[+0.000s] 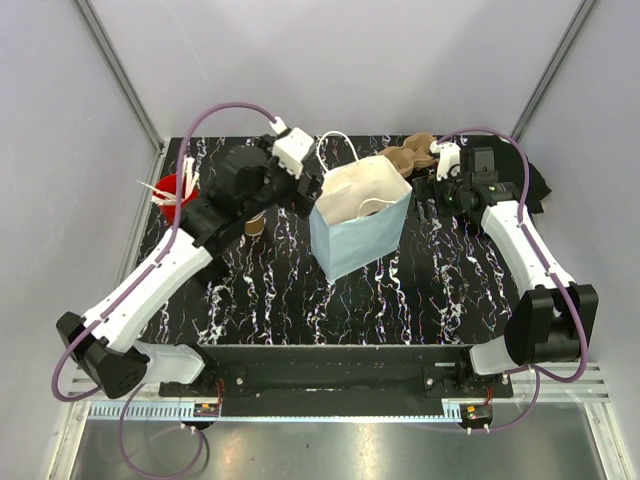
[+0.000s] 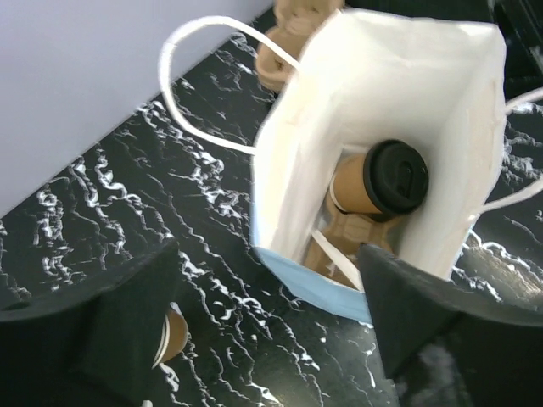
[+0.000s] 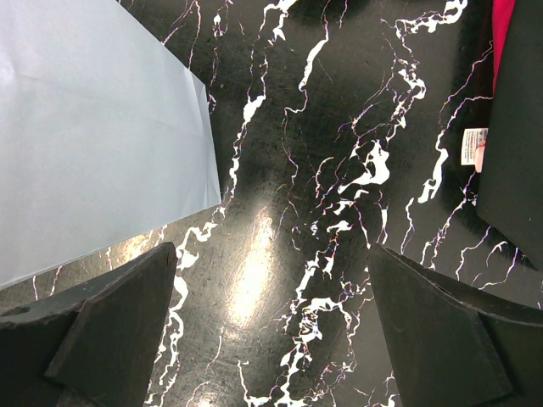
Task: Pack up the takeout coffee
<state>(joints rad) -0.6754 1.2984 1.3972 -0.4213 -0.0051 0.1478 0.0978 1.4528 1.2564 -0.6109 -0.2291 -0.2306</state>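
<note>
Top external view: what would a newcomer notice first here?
A pale blue paper bag stands open at the middle of the black marbled table. Inside it, in the left wrist view, sits the takeout coffee, a tan cup with a black lid. The left hand hangs open just beside the bag's mouth.

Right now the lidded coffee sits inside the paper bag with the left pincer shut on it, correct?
No. The lidded coffee does sit inside the paper bag, but the left pincer is open and clear of it, holding nothing; the left wrist view shows this.
</note>
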